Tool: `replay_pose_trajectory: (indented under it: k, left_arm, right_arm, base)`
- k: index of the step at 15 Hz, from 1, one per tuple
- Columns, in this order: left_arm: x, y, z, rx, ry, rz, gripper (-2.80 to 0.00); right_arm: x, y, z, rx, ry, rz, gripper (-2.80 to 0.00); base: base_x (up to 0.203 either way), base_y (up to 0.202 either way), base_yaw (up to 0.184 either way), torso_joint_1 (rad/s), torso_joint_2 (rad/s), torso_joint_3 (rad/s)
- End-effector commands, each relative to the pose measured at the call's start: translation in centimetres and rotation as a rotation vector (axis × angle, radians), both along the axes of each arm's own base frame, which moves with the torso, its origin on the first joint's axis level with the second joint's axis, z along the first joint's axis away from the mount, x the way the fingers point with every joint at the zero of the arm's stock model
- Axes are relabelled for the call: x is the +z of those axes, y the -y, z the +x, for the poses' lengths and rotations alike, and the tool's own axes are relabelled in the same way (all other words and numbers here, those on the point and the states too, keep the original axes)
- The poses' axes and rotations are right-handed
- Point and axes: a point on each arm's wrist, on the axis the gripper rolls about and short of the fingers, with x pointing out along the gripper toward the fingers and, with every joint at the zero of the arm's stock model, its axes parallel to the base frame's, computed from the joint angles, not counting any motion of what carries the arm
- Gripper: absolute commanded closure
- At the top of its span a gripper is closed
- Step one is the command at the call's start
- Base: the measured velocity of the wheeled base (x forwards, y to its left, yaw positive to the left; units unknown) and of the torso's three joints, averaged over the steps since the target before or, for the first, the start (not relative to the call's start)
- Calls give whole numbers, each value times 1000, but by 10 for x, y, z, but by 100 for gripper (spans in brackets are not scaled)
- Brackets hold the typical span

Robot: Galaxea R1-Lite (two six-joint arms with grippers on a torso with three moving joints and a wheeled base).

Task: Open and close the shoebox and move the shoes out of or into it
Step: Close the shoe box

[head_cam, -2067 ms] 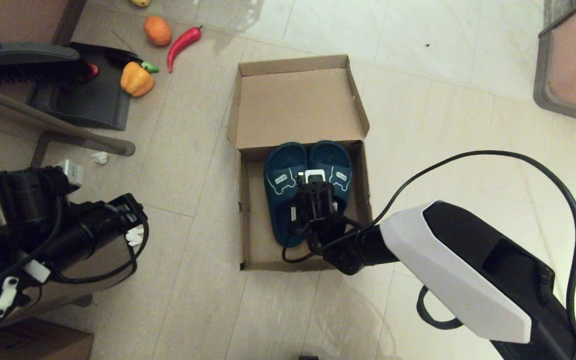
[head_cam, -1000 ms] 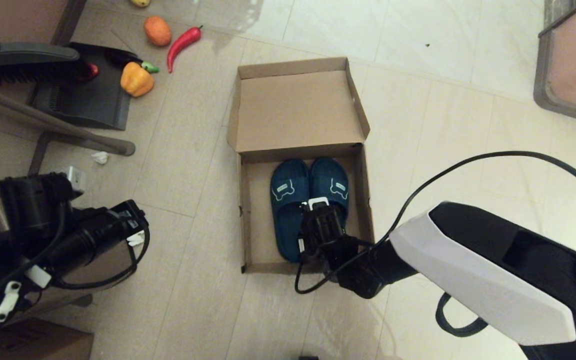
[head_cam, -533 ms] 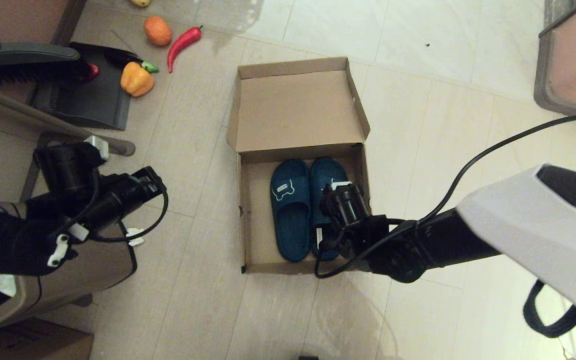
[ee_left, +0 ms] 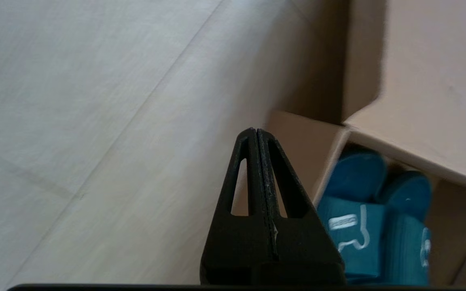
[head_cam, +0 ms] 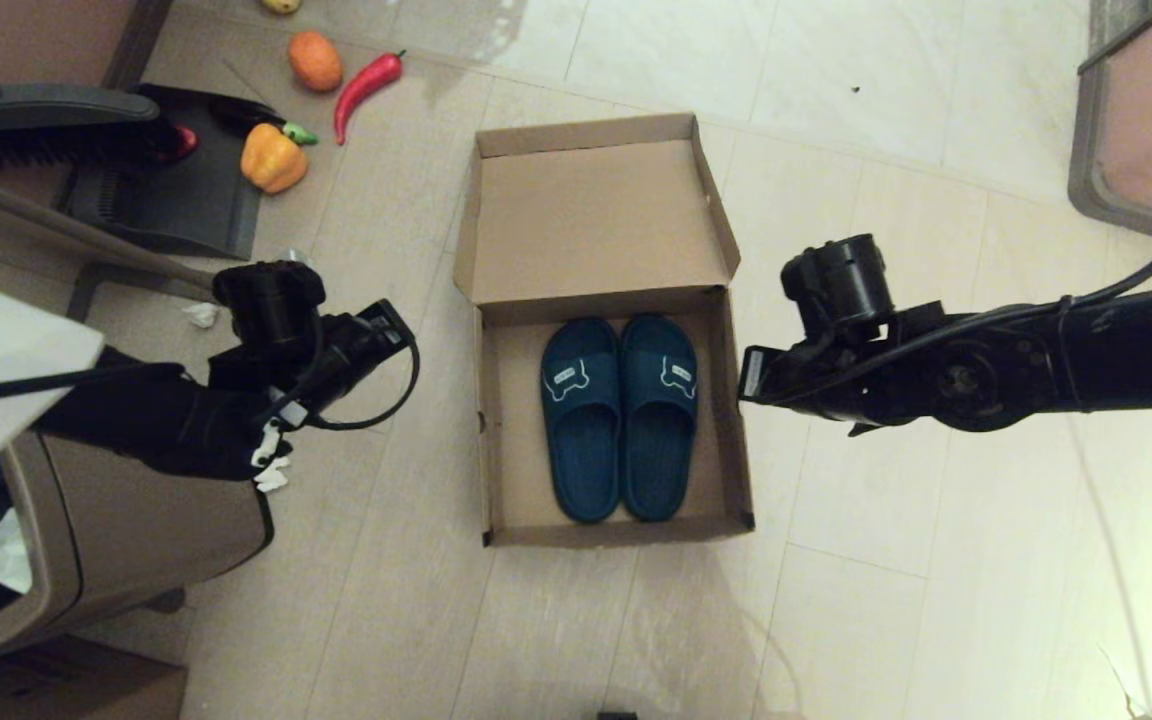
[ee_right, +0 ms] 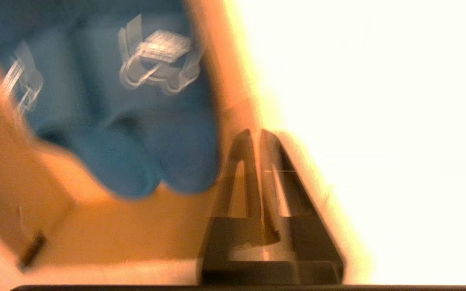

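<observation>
Shoes (head_cam: pixel 618 415) sit side by side in the shoebox (head_cam: pixel 496 430) tray, toes toward the hinge, logo patches up, nothing touching them. Box is on the floor, lid folded back at a slant past the far edge, inside face up.

R gripper (head_cam: pixel 751 375) hangs just outside the box's right wall, about level w/ the straps. Wrist cam shows fingers (ee_right: pixel 271 161) pressed together, holding nothing; view is smeared but the tips clearly meet. L gripper (head_cam: pixel 396 325) is on the other side, near the left wall by the hinge corner, apart from the cardboard. Its fingers (ee_left: pixel 263 161) are also closed flush, empty.

Step, judging by layout: shoes are in, both arms flank the box, so closing the lid looks like what's up next. Needs one or both tips under or behind the lid's far edge to swing it over the hinge. Side flaps on the lid must clear the tray walls, likely snag point.

Clutter well off to the left: bell pepper (head_cam: pixel 273 157), chili (head_cam: pixel 366 88), dustpan (head_cam: pixel 176 190), bin (head_cam: pixel 86 540). Not in the way.
</observation>
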Motion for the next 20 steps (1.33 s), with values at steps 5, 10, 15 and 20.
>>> replay_pose_trajectory:
  k: [5, 10, 15, 20]
  left_arm:
    - [-12, 24, 39, -6, 50, -17, 0]
    - [-27, 65, 53, -51, 69, -24, 0]
    - [-37, 81, 58, -59, 62, -19, 0]
    - [-22, 75, 55, -39, 90, -23, 0]
  right_arm:
    - [11, 40, 51, -160, -80, 325, 0]
    - [-22, 38, 95, -257, -111, 452, 0]
    - [-40, 30, 99, -293, -204, 617, 0]
    - [-44, 29, 98, -303, -225, 611, 0]
  base:
    - [0, 0, 0, 0, 0, 0]
    - [0, 0, 0, 0, 0, 0]
    - [0, 0, 0, 0, 0, 0]
    - [0, 0, 0, 0, 0, 0]
